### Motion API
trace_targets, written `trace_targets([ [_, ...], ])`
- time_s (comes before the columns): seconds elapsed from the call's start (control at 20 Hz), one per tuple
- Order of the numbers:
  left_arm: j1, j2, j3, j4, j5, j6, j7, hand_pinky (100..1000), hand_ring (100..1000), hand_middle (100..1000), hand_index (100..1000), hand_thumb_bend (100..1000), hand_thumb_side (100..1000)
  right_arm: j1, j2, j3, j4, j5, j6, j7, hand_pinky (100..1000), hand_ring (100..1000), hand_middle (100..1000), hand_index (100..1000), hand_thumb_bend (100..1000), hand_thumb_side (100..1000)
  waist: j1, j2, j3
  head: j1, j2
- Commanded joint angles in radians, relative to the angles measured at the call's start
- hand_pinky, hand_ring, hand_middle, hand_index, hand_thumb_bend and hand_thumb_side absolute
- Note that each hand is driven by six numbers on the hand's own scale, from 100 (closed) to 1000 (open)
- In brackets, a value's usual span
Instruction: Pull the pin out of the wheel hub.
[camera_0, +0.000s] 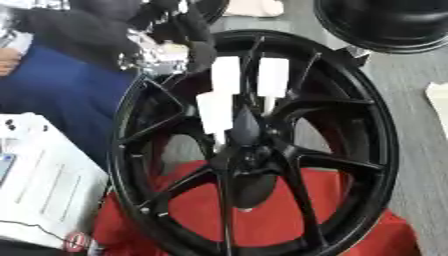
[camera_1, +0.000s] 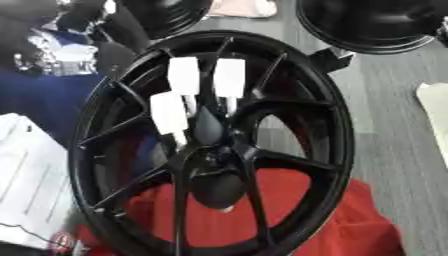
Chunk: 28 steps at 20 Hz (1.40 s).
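A black spoked wheel (camera_0: 367, 125) lies on a red cloth (camera_0: 341, 200), with its hub (camera_0: 249, 157) at the middle of the view. My left arm comes in from the upper left. My left hand (camera_0: 226, 75), with dark fingers (camera_1: 229, 77), is near the wheel's upper left rim, still away from the hub. A dark tapered pin (camera_0: 245, 125) stands up from the hub. It sits between a lower white block and two upper ones. My right hand shows in neither view.
A second black wheel (camera_0: 385, 25) lies at the top right on the grey floor (camera_0: 420, 165). A white printed box (camera_0: 44, 185) sits at the lower left. A person in blue (camera_0: 52, 90) is at the left edge.
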<state>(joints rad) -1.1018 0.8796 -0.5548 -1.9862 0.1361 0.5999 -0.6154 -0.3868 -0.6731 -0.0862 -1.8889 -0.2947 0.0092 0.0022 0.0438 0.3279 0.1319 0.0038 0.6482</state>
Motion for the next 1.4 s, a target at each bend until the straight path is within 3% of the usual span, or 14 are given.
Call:
trace_targets([
  [0.05,-0.026,0.014,-0.017,-0.014,-0.029,0.055,-0.031,806,831,754,827,347,608,-0.013,-0.018,-0.009,-0.009,-0.005,0.002,0.003,801,649,625,715,100,604,0.000,-0.016,-0.001,0.004,-0.006],
  [0.3,-0.039,-0.006,-0.047,-0.006,-0.117,0.086,-0.098,813,817,743,834,404,577,-0.015,-0.016,-0.010,-0.010,-0.008,0.003,0.002,801,649,625,715,100,604,0.003,-0.015,-0.003,0.009,0.002],
  [0.6,-0.045,-0.025,-0.067,0.025,-0.197,0.078,-0.165,859,861,790,859,453,573,-0.021,-0.013,-0.009,-0.012,-0.011,0.005,0.004,801,648,625,715,100,604,0.004,-0.012,-0.004,0.014,0.008],
  [1.4,-0.006,-0.030,-0.081,0.078,-0.282,0.079,-0.190,822,818,775,848,402,568,-0.026,-0.002,-0.012,-0.018,-0.014,0.006,0.005,802,648,625,715,100,606,-0.008,0.009,-0.008,0.030,0.002],
])
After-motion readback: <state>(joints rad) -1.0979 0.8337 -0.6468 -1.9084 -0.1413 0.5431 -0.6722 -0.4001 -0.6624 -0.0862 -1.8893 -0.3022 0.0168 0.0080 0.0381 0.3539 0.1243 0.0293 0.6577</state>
